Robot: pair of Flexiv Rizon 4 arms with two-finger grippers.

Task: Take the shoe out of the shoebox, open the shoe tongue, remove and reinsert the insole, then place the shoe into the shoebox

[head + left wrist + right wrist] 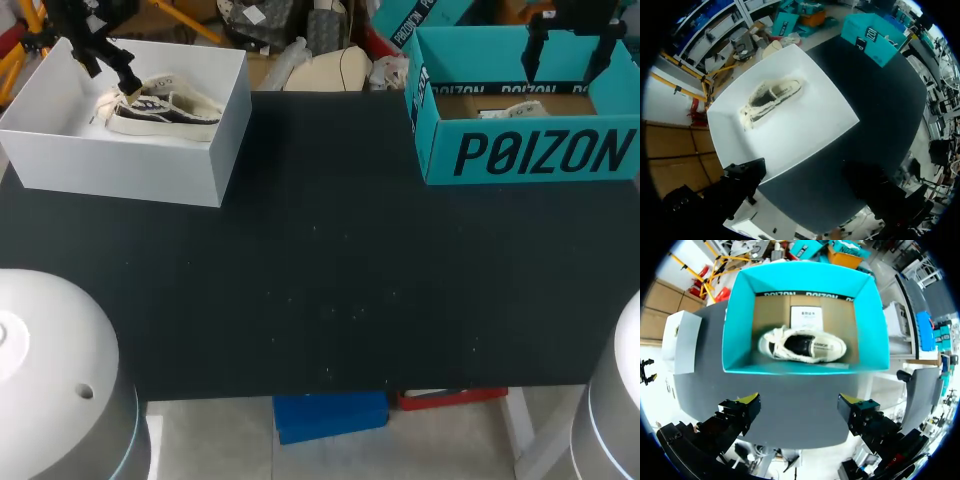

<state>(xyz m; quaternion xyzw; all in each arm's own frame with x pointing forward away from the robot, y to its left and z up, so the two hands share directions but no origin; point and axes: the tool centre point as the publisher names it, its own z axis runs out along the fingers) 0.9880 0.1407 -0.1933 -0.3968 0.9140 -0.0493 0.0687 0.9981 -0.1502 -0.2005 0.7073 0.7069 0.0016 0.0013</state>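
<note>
A white shoebox (120, 165) stands at the table's far left with a cream and dark shoe (165, 108) standing on its sole inside. My left gripper (110, 70) hangs above that box, open and holding nothing. In the left wrist view the shoe (771, 97) lies in the white box (805, 125), well ahead of the spread fingers (742, 175). A teal shoebox (540, 150) at the far right holds a white shoe (802, 346). My right gripper (800, 402) hovers over it, open, with its yellow tips wide apart and nothing between them.
The black table top (330, 280) stretches between the two boxes and toward the front edge. A white paper card (806, 317) lies on the teal box's floor behind the shoe. The white box (682, 340) shows off to the side in the right wrist view.
</note>
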